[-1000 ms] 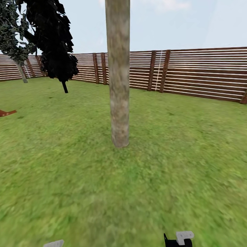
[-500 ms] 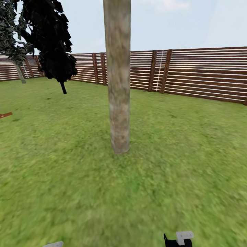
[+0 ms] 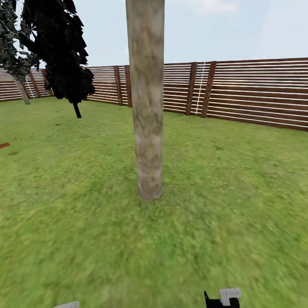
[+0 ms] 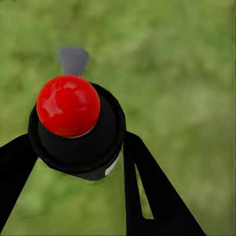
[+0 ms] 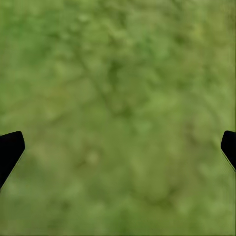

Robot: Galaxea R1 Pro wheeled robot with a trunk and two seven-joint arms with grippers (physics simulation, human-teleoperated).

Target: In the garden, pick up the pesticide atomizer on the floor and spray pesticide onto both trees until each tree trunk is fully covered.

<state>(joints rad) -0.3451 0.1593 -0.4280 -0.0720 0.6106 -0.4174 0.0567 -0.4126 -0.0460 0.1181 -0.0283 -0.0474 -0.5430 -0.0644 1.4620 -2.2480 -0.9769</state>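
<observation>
Left claw [image 4: 73,162] clamps the pesticide atomizer [image 4: 74,129], red cap facing the wrist camera, carried ready to spray. Right claw [image 5: 118,147] hangs wide, empty above lawn [image 3: 222,201]. We face a tree trunk [image 3: 146,107] mid-lawn, fence [image 3: 256,92] behind.

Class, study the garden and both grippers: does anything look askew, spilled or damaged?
Nothing stands out. The tree trunk stands upright on the lawn, the fence is intact, and the left gripper holds the atomizer squarely. No white mist shows.
</observation>
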